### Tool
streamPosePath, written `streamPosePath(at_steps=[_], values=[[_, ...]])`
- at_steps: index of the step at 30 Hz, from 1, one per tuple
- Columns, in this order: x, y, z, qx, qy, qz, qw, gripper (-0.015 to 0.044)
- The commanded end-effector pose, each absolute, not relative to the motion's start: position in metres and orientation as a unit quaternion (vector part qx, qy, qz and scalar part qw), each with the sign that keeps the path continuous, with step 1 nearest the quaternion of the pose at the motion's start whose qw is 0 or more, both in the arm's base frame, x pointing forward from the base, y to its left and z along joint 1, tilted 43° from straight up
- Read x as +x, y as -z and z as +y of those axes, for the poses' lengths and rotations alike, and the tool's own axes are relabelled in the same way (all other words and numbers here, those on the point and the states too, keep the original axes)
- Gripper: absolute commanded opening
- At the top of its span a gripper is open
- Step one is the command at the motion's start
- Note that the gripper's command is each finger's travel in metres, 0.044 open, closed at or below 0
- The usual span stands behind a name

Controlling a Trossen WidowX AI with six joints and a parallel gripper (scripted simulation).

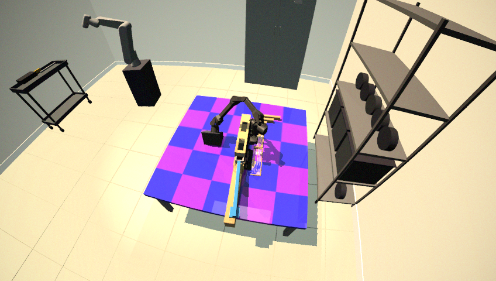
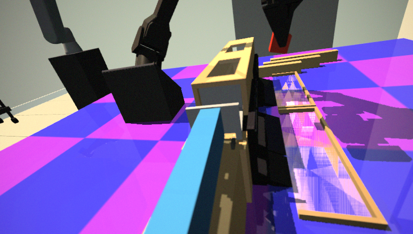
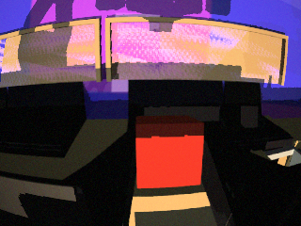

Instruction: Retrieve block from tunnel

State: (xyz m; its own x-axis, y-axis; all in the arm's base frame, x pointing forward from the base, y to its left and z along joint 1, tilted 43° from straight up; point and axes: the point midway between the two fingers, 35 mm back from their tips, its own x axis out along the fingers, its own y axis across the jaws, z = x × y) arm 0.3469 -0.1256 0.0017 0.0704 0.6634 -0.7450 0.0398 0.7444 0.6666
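The gripper is closed around the red block, its fingers part-way open, held apart by the block's width. In the exterior view the block sticks out past a dark finger, raised above the checkered table and out of the tunnel. From the wrist, its bright red face sits between the dark fingers, with a darker red band along the top.

The tunnel is a long tan box with rectangular openings in its top, standing beside the gripper. A blue handle extends from its near end, by a pale plate. Tan-framed clear panels lie flat beside the tunnel, and tan rods lie near its far end.
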Motion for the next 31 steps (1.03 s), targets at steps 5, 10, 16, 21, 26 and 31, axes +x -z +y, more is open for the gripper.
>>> streamPosePath(at_steps=[5,10,16,21,26,31], values=[[0.351,-0.009,-0.118,0.289,-0.173,0.563,0.754,0.0],[0.348,-0.022,-0.109,0.3,-0.143,0.488,0.807,0.0],[0.345,-0.027,-0.106,0.304,-0.137,0.464,0.821,0.0],[0.345,-0.027,-0.106,0.304,-0.137,0.464,0.821,0.0],[0.367,-0.027,-0.106,0.305,-0.139,0.463,0.821,0.0],[0.369,-0.027,-0.106,0.305,-0.139,0.463,0.821,0.0]])
